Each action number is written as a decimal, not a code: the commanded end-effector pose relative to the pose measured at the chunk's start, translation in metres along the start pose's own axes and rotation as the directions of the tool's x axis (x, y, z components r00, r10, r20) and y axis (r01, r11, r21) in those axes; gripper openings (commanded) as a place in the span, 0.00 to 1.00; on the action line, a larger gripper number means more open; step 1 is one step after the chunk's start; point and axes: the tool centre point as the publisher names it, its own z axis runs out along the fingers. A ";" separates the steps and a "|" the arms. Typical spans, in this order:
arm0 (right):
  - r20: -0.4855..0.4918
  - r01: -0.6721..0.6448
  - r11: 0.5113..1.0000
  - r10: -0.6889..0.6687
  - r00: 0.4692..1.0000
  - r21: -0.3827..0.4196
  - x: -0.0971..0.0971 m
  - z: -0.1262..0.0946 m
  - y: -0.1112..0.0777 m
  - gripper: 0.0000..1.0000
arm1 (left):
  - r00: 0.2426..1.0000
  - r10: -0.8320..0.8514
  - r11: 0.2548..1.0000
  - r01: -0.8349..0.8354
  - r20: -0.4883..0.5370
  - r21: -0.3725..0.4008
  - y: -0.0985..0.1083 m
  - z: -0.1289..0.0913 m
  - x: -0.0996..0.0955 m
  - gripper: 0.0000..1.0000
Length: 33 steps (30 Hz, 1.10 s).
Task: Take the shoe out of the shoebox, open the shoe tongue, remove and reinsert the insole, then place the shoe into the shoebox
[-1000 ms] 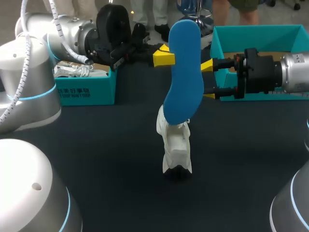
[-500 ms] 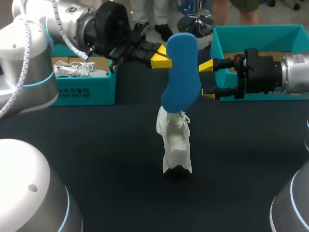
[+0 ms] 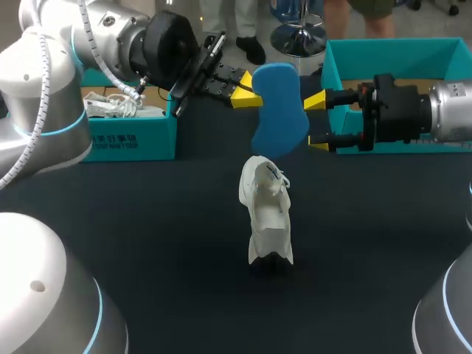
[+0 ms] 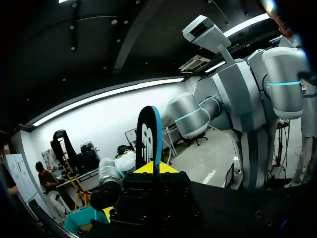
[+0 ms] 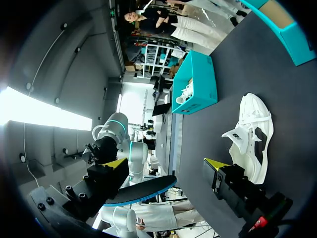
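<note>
**Blue insole pinched in the air high above the white shoe**

The left gripper [image 3: 249,94] [image 4: 153,168] is closed on one end of the blue insole [image 3: 279,110] [image 4: 148,139] [image 5: 141,193], which stands up edge-on between its yellow tips and is held high above the shoe [image 3: 267,214] [image 5: 252,136], apart from it. The shoe sits alone on the dark table [image 3: 169,243], outside both boxes. The right gripper [image 3: 317,122] [image 5: 166,163] is up and to the right of the shoe, with its fingers spread wide, level with the insole's far edge; I cannot tell whether either finger touches it. An open shoebox [image 3: 398,55] stands behind and right of the shoe. A second box [image 3: 133,136] [image 5: 200,84] stands behind and left of it, with another white shoe [image 3: 110,109] [image 5: 185,91] inside.
</note>
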 end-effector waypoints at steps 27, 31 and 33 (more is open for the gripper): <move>0.004 -0.001 1.000 0.001 1.000 -0.001 0.000 0.002 0.000 1.00 | 0.798 0.559 0.782 -0.598 -0.225 -0.177 0.052 -0.024 0.003 0.00; 0.004 -0.001 1.000 0.001 1.000 -0.001 0.000 0.002 0.000 1.00 | 0.663 0.701 0.627 -0.748 -0.262 -0.217 0.072 -0.026 0.006 0.00; 0.004 -0.001 1.000 0.001 1.000 -0.001 0.000 0.002 0.000 1.00 | 0.563 0.762 0.513 -0.826 -0.319 -0.233 0.083 -0.028 0.008 0.00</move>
